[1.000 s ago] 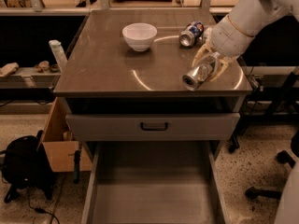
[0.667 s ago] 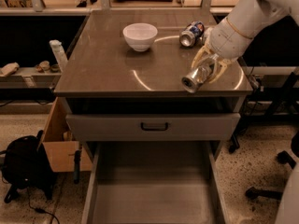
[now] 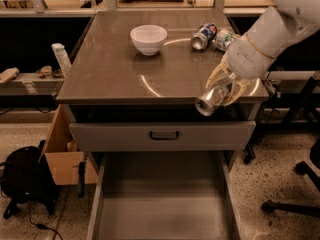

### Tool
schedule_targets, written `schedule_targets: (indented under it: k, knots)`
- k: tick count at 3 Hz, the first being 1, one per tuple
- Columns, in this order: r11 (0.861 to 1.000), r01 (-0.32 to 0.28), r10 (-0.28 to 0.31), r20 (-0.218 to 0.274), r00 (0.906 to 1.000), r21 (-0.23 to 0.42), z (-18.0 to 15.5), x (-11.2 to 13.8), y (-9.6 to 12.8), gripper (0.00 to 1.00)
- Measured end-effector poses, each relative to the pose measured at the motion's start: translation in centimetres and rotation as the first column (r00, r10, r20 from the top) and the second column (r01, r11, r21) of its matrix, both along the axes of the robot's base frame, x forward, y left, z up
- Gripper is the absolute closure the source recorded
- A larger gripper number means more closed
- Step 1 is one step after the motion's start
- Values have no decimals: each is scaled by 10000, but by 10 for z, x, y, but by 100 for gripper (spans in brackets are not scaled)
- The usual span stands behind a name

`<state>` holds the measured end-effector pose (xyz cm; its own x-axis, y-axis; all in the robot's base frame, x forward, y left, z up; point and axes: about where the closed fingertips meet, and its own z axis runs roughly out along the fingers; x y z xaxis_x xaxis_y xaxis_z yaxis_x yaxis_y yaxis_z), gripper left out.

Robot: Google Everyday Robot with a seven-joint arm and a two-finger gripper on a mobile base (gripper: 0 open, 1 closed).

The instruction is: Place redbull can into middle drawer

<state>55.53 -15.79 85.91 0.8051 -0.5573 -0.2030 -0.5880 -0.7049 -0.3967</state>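
Currently, the claw (image 3: 223, 88) is clamped on the redbull can (image 3: 210, 98), holding it tilted over the front right edge of the table (image 3: 110, 69), with the can's open end facing forward and down. Below the table's front edge, under the closed drawer front (image 3: 120, 136), the middle drawer (image 3: 160, 209) stands pulled out. At the table's rear sit a white bowl (image 3: 148, 38) and two other cans (image 3: 204, 36).

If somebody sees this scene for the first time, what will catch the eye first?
The gripper, at the front right edge of the cabinet top, holds the redbull can tilted, its end facing out. Below, the middle drawer stands pulled open. A white bowl sits at the back of the top.
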Motion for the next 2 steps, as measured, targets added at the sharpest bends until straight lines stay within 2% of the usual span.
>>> schedule_targets:
  k: [1, 2]
  knots:
    - [9989, 428, -428, 24, 9991, 165, -5, -32, 0, 100]
    - [9931, 1125, -1129, 91, 9936, 343, -9, -67, -1, 100]
